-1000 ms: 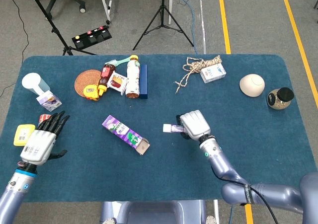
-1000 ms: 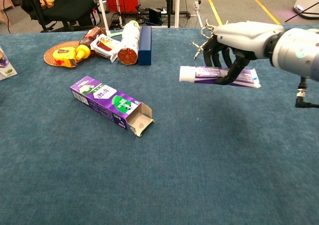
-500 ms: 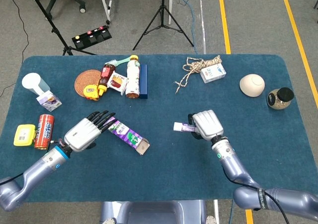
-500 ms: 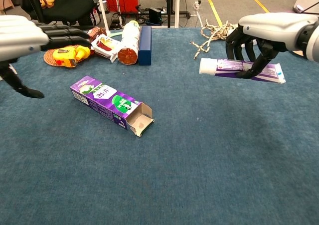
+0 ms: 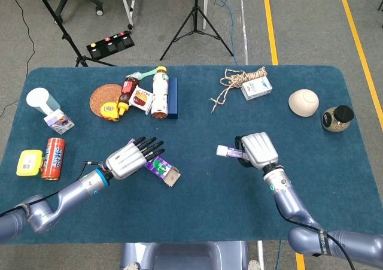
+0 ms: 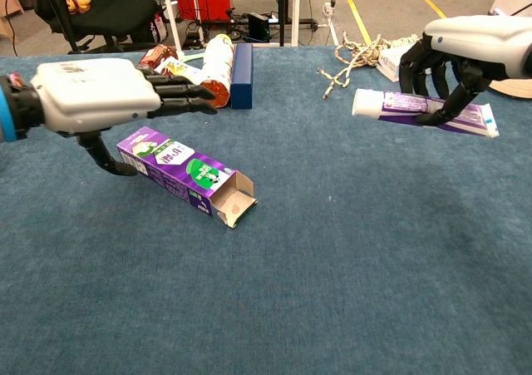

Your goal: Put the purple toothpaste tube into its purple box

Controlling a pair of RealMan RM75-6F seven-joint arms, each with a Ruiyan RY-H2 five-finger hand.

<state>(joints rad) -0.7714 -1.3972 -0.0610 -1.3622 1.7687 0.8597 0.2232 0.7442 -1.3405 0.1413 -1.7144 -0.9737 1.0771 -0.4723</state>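
Toothpaste tube (image 6: 422,111) gripped by R hand (image 6: 465,52) fingers, L hand (image 6: 91,94) fingers spread over purple box (image 6: 184,174)

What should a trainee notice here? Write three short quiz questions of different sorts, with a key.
1. True or false: the purple toothpaste tube is already inside the purple box.
2. Which hand holds the tube?
3. The left hand is: A) gripping the box, B) open above the box, C) holding a can.

Key:
1. False; it is held clear of the table.
2. The right hand.
3. B.
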